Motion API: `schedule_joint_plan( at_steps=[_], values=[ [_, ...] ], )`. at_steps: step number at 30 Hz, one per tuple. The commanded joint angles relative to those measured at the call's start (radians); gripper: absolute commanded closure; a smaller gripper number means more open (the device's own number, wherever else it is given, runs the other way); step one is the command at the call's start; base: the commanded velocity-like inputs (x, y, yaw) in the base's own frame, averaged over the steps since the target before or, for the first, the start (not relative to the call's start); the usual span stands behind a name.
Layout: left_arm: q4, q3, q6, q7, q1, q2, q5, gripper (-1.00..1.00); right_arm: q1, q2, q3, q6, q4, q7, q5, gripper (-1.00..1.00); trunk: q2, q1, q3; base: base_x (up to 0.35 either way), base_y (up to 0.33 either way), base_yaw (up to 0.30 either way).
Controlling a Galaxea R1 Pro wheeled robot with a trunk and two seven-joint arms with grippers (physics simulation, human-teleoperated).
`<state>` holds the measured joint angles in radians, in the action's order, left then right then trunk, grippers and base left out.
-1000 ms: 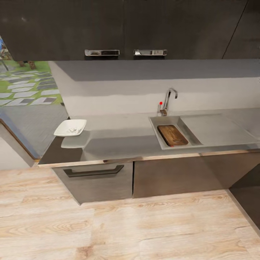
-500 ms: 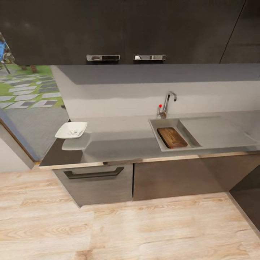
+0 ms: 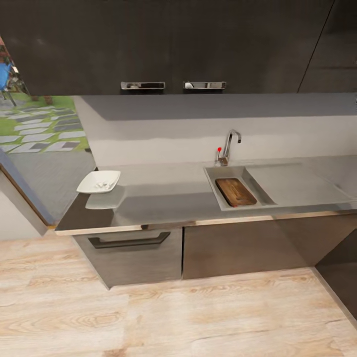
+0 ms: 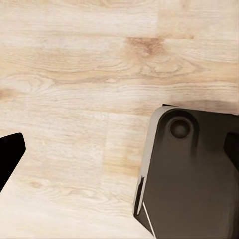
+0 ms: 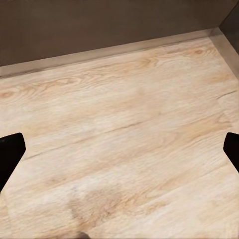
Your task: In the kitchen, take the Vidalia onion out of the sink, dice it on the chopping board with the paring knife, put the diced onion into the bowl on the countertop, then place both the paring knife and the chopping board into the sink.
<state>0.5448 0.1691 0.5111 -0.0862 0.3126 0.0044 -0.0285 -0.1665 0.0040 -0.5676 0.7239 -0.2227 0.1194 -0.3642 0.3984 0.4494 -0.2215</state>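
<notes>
1. Head view, far left: a window opening onto grass and grey stepping stones, at about 9 o'clock from the frame's centre.
2. The bowl, shallow and white, sits on the left end of the countertop, close to its corner; pale pieces lie inside it, too small to identify. Its reflection shows on the glossy surface just in front of it.
3. Below the countertop, a grey cabinet drawer with a dark bar handle. Above, dark wall cabinets carry two chrome handles side by side.
4. The sink is set into the countertop at about 3 o'clock from the bowl. The chopping board lies flat inside the basin. The paring knife cannot be made out at this size.
5. The tap, chrome and angular, stands at 12 o'clock of the basin, its red knob just beside it. The flat drainboard extends to the basin's right.
6. Light wood floor spans the foreground.
7. Left wrist view: the left gripper hangs over the floor with fingertips spread wide apart, holding nothing; a dark part of the robot base lies beneath.
8. Right wrist view: the right gripper, fingertips likewise spread wide and holding nothing, faces the floor near a dark cabinet base.
</notes>
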Motion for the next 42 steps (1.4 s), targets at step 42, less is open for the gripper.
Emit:
schedule_joint_plan(
  at_steps=[42],
  values=[
    [-0.003,-0.002,0.001,-0.003,0.0,-0.003,-0.002,-1.0,-0.001,0.001,-0.003,0.002,0.0,0.008,-0.012,-1.0,0.002,0.001,0.065,0.0,0.0,0.0]
  ],
)
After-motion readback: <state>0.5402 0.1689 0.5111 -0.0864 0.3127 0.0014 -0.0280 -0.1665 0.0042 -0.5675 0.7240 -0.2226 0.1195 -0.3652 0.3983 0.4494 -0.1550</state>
